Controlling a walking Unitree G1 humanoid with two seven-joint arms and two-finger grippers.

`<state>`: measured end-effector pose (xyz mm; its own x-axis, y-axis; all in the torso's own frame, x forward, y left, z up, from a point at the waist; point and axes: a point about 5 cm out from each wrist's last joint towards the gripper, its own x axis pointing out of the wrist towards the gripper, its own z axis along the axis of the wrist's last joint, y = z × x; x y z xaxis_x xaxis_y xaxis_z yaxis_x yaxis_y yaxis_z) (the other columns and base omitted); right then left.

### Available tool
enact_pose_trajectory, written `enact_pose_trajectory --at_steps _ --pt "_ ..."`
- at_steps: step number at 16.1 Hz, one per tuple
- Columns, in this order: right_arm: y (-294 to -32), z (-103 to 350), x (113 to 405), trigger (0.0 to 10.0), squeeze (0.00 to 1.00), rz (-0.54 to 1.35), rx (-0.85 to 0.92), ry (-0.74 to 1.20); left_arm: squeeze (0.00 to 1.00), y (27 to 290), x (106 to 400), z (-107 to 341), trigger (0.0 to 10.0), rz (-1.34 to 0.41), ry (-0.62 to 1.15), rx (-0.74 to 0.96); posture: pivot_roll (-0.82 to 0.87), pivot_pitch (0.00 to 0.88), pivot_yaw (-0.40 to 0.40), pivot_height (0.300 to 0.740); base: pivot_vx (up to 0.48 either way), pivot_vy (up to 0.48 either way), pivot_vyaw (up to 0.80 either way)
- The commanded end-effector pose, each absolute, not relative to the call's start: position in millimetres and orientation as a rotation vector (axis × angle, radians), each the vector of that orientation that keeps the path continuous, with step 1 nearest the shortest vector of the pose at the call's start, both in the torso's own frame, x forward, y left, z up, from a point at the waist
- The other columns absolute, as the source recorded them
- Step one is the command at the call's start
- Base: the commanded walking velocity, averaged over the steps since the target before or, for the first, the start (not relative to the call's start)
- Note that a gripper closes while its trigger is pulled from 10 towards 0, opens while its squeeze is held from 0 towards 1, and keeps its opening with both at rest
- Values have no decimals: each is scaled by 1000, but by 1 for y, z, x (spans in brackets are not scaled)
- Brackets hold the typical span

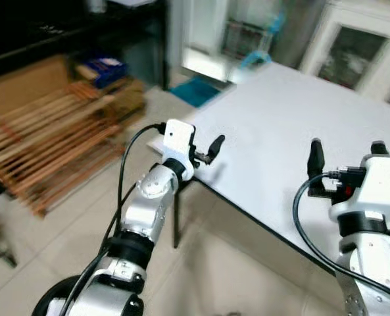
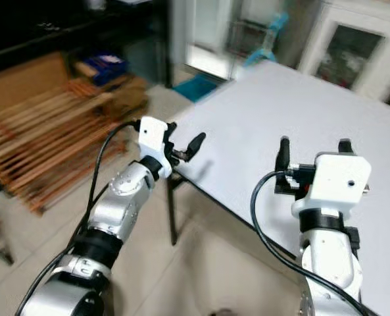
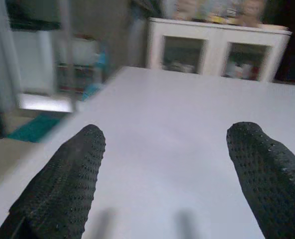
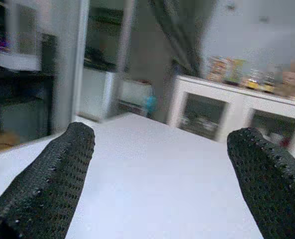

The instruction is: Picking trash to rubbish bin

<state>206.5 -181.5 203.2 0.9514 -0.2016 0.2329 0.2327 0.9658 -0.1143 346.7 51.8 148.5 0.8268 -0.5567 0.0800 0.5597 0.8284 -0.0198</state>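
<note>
We face a wide white table (image 1: 293, 125) whose near corner juts toward us, with a white cabinet (image 3: 219, 47) beyond it and slatted wooden racks (image 1: 50, 141) on the floor to our left. On the tabletop we make out no trash, nor a rubbish bin around it, and the picture is blurred, so we judge this a searching step. Our left gripper (image 1: 208, 153) is held over the table's corner, our right gripper (image 1: 344, 158) above its near edge; both have their fingers spread wide with nothing between them. To do this well we should turn slowly, keep both arms raised off the table edge, and scan the floor
</note>
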Motion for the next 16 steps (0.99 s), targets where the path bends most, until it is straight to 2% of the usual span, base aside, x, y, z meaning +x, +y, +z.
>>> enact_pose_trajectory --at_steps 1,10,14,16 --pt "-182 204 207 10000 0 -235 -138 -221 0 46 346 153 10000 -637 -95 -14 -4 58 -31 740 0 0 -781" --pt "-179 205 213 10000 0 -237 -139 -229 0 34 344 152 10000 -662 -98 -17 -7 59 -29 740 0 0 -743" --pt "-177 206 216 10000 0 -234 -144 -238 0 26 343 153 10000 -681 -109 -19 -8 53 -27 740 0 0 0" --pt "-176 207 217 10000 0 -232 -143 -243 0 25 343 155 10000 -693 -117 -35 -3 54 -26 740 0 -339 0"
